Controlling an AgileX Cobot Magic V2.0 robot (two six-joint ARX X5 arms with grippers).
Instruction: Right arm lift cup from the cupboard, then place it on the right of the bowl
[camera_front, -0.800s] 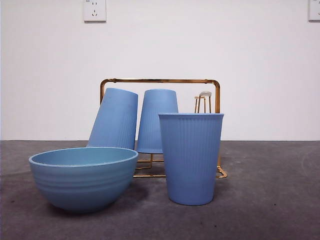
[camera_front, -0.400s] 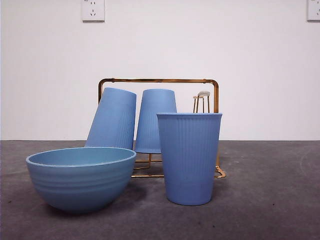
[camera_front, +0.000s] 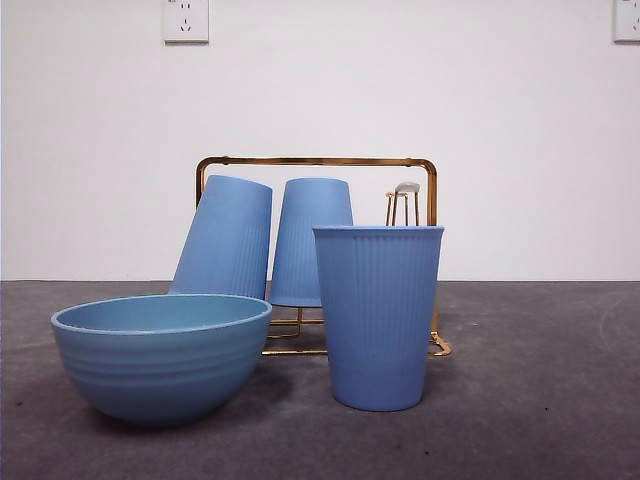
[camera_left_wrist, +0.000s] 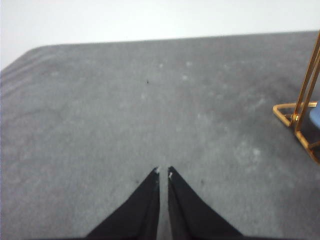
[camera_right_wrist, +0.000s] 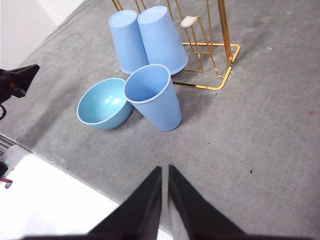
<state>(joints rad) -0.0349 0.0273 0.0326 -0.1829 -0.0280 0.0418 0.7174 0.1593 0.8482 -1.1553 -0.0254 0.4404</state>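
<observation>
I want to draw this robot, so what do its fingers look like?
Both grippers look alike. The left gripper and the right gripper each have two long, plain black fingers, wide at the base and narrowing to sharp points, like wedges. They look smooth and matte. No cables or markings show on them.

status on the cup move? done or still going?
Looks done. One cup stands upright on the table to the right of the bowl, off the cupboard; two more cups hang upside down on its pegs. Nothing in hand: the right gripper is shut, empty, well back from the cup; the left gripper is shut over bare table. Nothing visibly left.
</observation>
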